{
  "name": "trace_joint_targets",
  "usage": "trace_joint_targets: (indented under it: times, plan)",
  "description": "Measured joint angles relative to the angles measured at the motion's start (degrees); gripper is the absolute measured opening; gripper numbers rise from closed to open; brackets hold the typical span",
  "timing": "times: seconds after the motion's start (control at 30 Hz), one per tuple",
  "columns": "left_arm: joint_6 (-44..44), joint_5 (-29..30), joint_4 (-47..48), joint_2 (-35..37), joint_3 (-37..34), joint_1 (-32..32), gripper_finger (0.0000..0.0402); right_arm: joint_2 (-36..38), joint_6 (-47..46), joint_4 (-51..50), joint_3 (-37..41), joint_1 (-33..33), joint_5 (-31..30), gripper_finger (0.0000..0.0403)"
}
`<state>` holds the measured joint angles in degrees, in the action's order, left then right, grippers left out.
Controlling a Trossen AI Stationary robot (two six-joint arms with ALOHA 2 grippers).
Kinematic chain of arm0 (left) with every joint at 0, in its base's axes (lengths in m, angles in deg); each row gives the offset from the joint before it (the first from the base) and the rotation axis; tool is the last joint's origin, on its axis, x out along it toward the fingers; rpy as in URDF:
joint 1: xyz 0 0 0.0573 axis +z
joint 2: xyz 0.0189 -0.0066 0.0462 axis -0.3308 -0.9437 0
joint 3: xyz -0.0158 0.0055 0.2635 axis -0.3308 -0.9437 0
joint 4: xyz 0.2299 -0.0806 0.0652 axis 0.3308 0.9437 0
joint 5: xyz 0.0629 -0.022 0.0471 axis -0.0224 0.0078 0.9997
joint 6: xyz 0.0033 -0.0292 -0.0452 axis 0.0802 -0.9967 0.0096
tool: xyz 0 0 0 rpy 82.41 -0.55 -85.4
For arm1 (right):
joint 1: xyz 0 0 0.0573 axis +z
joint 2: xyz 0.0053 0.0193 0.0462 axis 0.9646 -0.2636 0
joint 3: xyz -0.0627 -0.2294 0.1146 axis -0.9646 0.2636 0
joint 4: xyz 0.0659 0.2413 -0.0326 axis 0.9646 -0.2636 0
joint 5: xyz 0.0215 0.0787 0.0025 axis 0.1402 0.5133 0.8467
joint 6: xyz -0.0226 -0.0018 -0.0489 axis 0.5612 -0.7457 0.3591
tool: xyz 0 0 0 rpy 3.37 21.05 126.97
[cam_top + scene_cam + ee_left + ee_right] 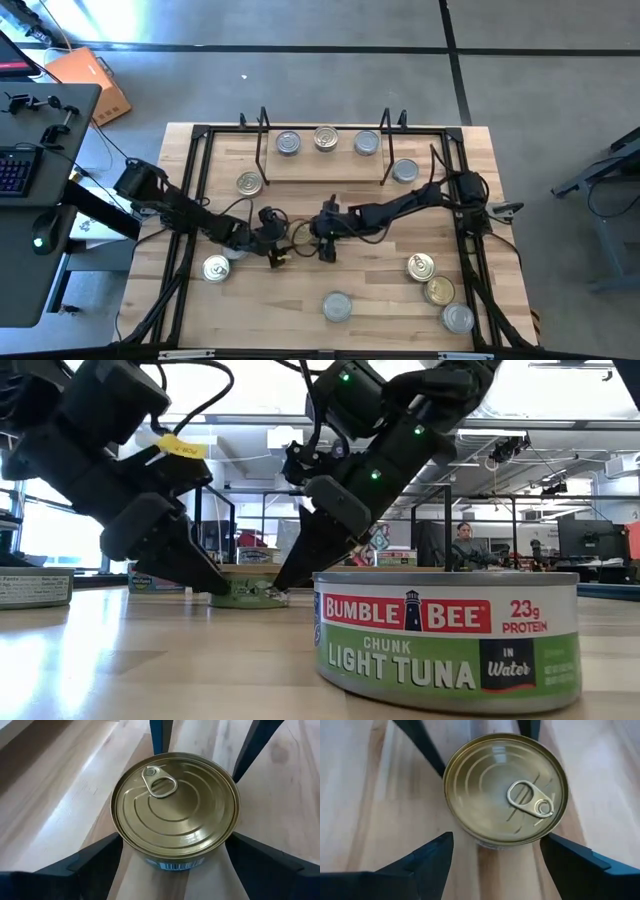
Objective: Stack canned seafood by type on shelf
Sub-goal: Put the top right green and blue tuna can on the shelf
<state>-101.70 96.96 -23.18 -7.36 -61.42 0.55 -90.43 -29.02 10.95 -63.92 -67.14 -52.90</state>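
Flanking round gold ring-pull tin (175, 810), both hands spread.

Left arm (180, 210): matte black segmented links, boxy joint housings, loose black cable loops alongside. Yellow tag (181, 448) with dark print on cable of one arm in low view.

Right arm (400, 208): same black finish; black cables draped along links. Small green indicator lights (375, 474) on housings.

Left end effector (170, 855): two dark flat wedge-shaped fingers (85, 867), faintly blue-black, tapering to blunt tips.

Right end effector (495, 855): identical dark tapered fingers (427, 857), smooth, unmarked.
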Motion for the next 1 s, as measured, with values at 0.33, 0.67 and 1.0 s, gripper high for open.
trace_joint_targets:
  times: [0.33,0.67,1.0]
  plan:
    - [4.6,-0.5,10.0,4.9,0.0,-0.3,0.0345,-0.2,-4.6,0.3,0.0,3.9,-0.2,0.0289]
    - [5.3,-6.5,7.2,4.8,0.0,1.7,0.0345,-0.2,-6.3,1.5,0.0,3.8,-2.8,0.0288]
    - [4.1,-6.9,11.8,6.3,0.2,1.8,0.0345,-0.2,-7.7,1.6,-0.1,3.8,-2.8,0.0288]
